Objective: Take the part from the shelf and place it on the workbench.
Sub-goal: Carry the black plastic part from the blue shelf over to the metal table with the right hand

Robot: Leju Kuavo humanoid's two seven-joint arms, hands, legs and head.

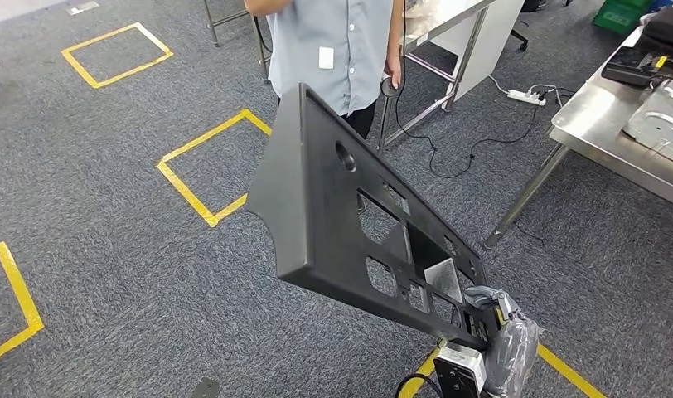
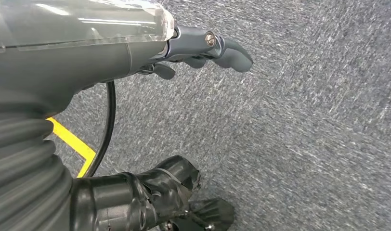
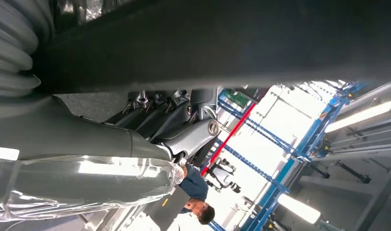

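Black panel (image 1: 350, 215) gripped at its near end by right hand (image 1: 503, 332), long axis running far-left, workbench (image 1: 598, 124) far right; left hand (image 2: 203, 53) empty, loosely open.

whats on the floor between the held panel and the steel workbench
In the head view, black cables and a white power strip lie on the grey carpet between the black panel and the workbench; its leg angles down there.

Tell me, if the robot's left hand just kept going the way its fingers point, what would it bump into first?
Most likely only the grey carpet. The left hand holds nothing, and nothing else lies ahead of its fingers, though depth is hard to judge.
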